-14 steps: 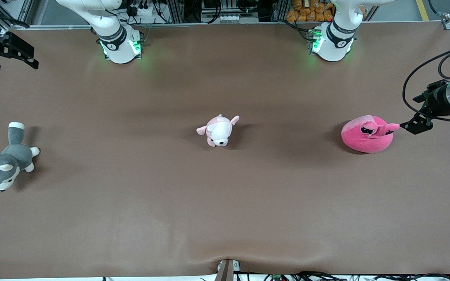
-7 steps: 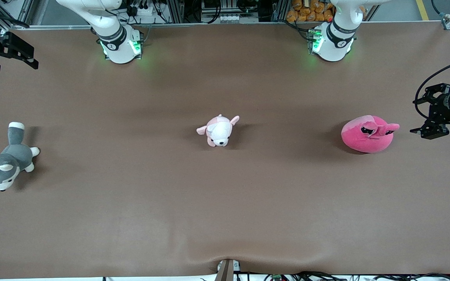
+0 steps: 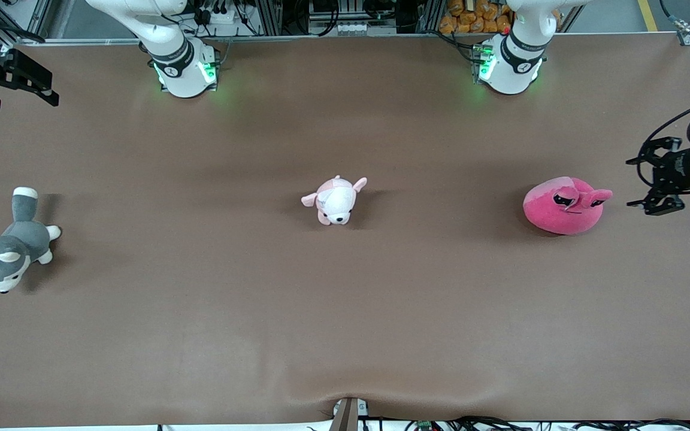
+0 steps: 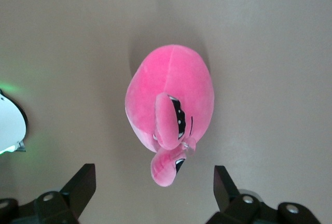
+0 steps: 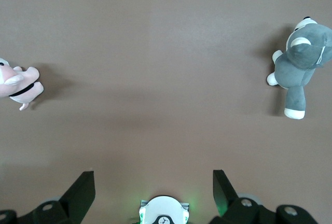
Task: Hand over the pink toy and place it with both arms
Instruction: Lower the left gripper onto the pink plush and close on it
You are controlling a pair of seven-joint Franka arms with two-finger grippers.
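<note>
You only get part of each arm: the left arm enters at the frame edge at its own end of the surface (image 3: pixel 345 335), and the right pincer (image 3: pixel 18 81) sits half cut off at the opposite edge, up near the corner by its base, where that arm waits. In both wrist views just the finger ends show. The left pincer (image 3: pixel 650 179) hangs in the air just beside the pink toy (image 3: pixel 563 205), fingers spread wide, holding and touching nothing. The right pincer's fingers (image 5: pixel 83 190) stand equally wide apart and empty. The pink toy lies on the surface toward the left arm's end, its dark eyes up. The pale pink-and-white puppy plush (image 3: pixel 336 200) sits mid-surface; the grey-and-white husky plush (image 3: pixel 9 248) lies at the right arm's end.
</note>
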